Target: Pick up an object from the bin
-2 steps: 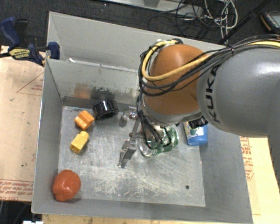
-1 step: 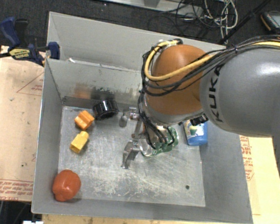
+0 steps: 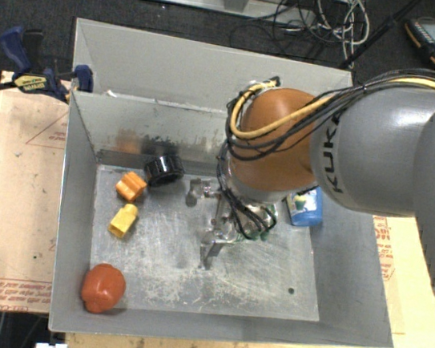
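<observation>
a grey metal bin point(image 3: 77, 189) seen from above, with a large grey robot arm point(image 3: 390, 154) reaching in from the right. its wrist carries a rounded orange cover point(image 3: 275, 141) and looped cables. the tool point(image 3: 208, 253) hangs over bare floor near the middle of the bin. we cannot tell whether it is open or closed, and nothing shows in its grasp.

the nearest pieces are a small green thing point(image 3: 265, 223), half hidden under the wrist just right of the tool, and a blue box point(image 3: 307, 208) beyond it near the right wall. we judge the box to be light, stiff and flat-sided, best taken across its narrow faces. the green thing is too hidden to judge.

on the left, well apart from the tool, lie an orange block point(image 3: 130, 187), a yellow block point(image 3: 123, 220) and a round red lump point(image 3: 103, 287) in the front corner. the blocks look light, rigid and easy to pinch across. the lump may roll. a black cup-like piece point(image 3: 163, 167) lies by the back wall.

the floor is scuffed, hard metal, likely slippery, so pieces may slide when nudged. there is free room around the tool, and the sloping walls crowd only the things at the edges.
</observation>
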